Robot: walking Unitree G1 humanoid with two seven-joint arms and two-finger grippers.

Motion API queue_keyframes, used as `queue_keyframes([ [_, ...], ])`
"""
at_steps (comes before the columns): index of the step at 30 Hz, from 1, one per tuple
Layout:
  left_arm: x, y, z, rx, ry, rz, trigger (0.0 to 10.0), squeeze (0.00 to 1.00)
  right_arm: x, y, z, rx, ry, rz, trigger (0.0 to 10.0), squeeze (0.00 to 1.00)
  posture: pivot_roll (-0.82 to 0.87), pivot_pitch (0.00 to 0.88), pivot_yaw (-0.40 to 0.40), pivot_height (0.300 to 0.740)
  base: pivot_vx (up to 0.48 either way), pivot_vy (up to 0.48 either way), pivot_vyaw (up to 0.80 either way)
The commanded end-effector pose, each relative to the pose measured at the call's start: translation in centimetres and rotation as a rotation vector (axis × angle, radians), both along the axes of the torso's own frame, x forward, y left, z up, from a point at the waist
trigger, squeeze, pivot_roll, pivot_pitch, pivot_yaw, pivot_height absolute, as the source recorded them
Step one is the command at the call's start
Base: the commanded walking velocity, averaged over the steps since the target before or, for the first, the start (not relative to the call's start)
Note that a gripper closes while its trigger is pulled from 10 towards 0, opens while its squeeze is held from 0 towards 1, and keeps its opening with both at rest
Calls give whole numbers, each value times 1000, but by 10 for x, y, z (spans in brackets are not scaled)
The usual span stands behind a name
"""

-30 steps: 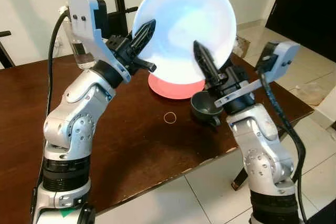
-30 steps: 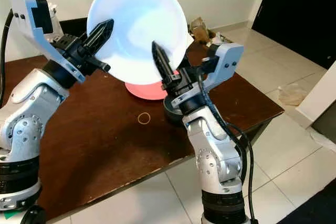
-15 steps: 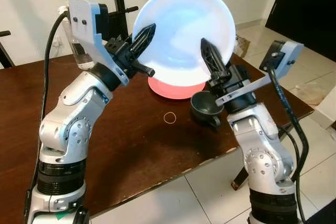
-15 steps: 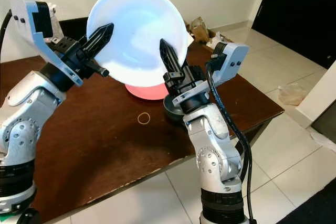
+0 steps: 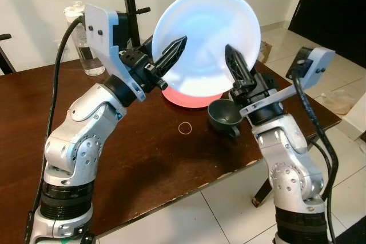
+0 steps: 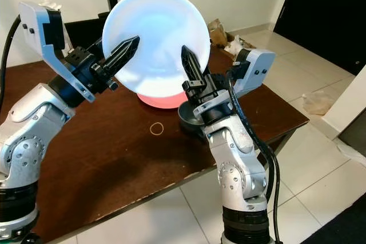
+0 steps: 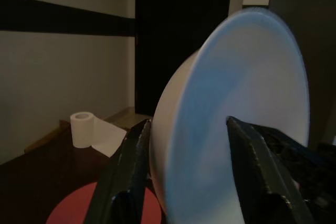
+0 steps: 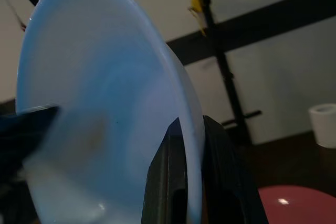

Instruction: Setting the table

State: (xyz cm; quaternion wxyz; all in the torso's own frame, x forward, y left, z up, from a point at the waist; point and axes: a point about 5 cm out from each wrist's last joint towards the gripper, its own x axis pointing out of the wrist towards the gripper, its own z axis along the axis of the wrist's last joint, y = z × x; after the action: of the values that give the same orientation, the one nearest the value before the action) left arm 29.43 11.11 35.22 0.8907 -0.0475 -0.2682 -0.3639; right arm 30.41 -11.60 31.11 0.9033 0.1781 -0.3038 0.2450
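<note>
White bowl [image 5: 209, 35] held upright above the brown table [image 5: 143, 147], over a red mat [image 5: 191, 98]. Right gripper [image 8: 185, 177] clamped on the bowl's rim, one finger on each face. Left gripper [image 7: 184, 166] with fingers spread, straddling the opposite rim; contact hard to judge, possibly just touching. Dark cup [image 5: 224, 116] on the table just beside the mat. Small ring [image 5: 185, 128] lying near the cup. Clear bottle [image 5: 86, 50] at the far edge.
</note>
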Motion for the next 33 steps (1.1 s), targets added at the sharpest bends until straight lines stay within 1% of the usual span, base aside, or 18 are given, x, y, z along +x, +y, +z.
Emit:
queue_keyframes([
  [1,-7,4,0,12,1,-39,10000,0,3,-5,-8,-2,33,-42,0,0,34,118,109,740,0,0,0],
  [4,-9,10,-1,17,16,-49,10000,0,4,-9,-9,2,37,-73,0,0,38,122,110,740,0,0,0],
  [5,-10,18,-3,13,40,-48,10000,0,5,-16,-10,8,42,-111,0,0,39,123,110,740,0,0,0],
  [6,-12,33,-5,0,80,-43,10000,0,7,-31,-11,29,51,-189,0,0,48,130,106,740,0,0,0],
  [7,-13,38,-6,-9,94,-42,10000,0,8,-36,-11,36,53,-218,0,0,49,131,106,740,0,0,0],
  [12,-13,46,-8,-26,121,-26,10000,0,8,-46,-11,48,54,-272,0,0,52,134,104,740,0,0,0],
  [14,-6,56,-23,-24,202,51,10000,0,7,-54,-12,49,59,-321,0,0,55,137,100,740,0,0,0],
  [15,-6,56,-23,-24,202,51,10000,0,7,-54,-12,49,59,-321,0,0,55,137,100,740,0,0,0],
  [17,-3,56,-32,13,242,93,10000,0,6,-55,-14,28,63,-327,0,0,55,137,100,740,0,0,0],
  [18,-2,53,-45,90,274,134,10000,0,4,-53,-19,9,74,-323,0,0,56,141,98,740,0,0,0],
  [19,0,49,-65,179,317,194,10000,0,-1,-49,-26,-18,90,-311,2078,0,59,142,95,740,0,0,0],
  [20,0,49,-65,179,317,194,10000,0,-1,-49,-26,-18,90,-311,2078,0,59,142,95,740,0,0,0],
  [21,-2,45,-81,235,351,223,10000,0,-6,-46,-31,-37,103,-305,10000,0,56,144,94,740,0,0,0],
  [22,-2,45,-81,235,351,223,10000,0,-6,-46,-31,-37,103,-305,10000,0,56,144,94,740,0,0,0],
  [25,-6,42,-117,227,441,365,10000,0,-19,-47,-45,-80,148,-365,10000,0,43,143,94,740,0,0,0],
  [26,-6,42,-117,227,441,365,10000,0,-19,-47,-45,-80,148,-365,10000,0,43,143,94,740,0,0,0],
  [28,-5,43,-129,225,445,458,10000,0,-23,-53,-53,-84,187,-418,10000,0,35,138,92,740,0,0,0],
  [33,-2,44,-148,219,478,562,10000,0,-23,-61,-71,-100,260,-472,10000,0,27,133,90,740,0,0,0],
])
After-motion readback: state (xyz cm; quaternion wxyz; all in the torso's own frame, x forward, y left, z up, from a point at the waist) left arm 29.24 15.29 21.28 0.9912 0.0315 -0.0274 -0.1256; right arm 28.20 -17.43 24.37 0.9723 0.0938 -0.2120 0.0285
